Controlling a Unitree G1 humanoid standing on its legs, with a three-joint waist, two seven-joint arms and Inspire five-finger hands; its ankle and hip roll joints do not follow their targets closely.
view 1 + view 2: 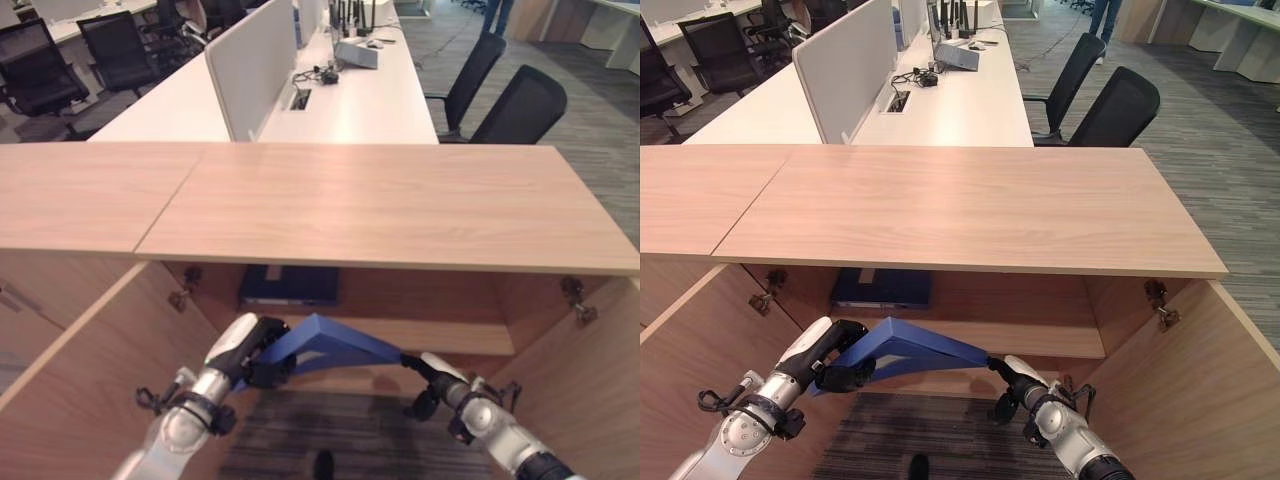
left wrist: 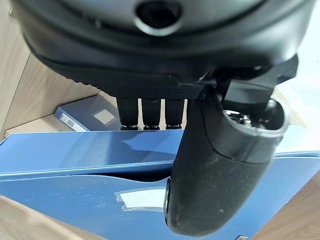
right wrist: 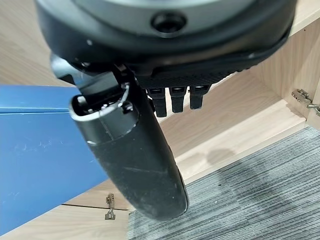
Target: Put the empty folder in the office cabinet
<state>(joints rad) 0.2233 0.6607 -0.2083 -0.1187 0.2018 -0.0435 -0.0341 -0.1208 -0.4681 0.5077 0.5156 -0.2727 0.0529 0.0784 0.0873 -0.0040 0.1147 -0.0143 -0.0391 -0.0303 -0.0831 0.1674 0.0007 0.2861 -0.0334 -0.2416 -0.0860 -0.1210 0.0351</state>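
Observation:
I hold the blue folder [image 1: 335, 345] low in front of the open wooden cabinet [image 1: 400, 205], just below its inner shelf [image 1: 450, 335]. It spreads like a shallow tent between my hands. My left hand [image 1: 262, 358] is shut on the folder's left end; in the left wrist view the thumb [image 2: 215, 170] lies across the blue cover [image 2: 75, 165] and the fingers reach over its far edge. My right hand [image 1: 428, 372] meets the right end. In the right wrist view the folder [image 3: 35, 150] lies beside the thumb [image 3: 135, 165], and the fingers point past it at the shelf.
A dark blue binder [image 1: 288, 285] lies flat on the shelf at the back left. Both cabinet doors stand open, left [image 1: 90, 370] and right [image 1: 600, 390], with a hinge [image 1: 573, 298] on the right wall. White desks [image 1: 350, 100] and black chairs [image 1: 520, 105] stand behind.

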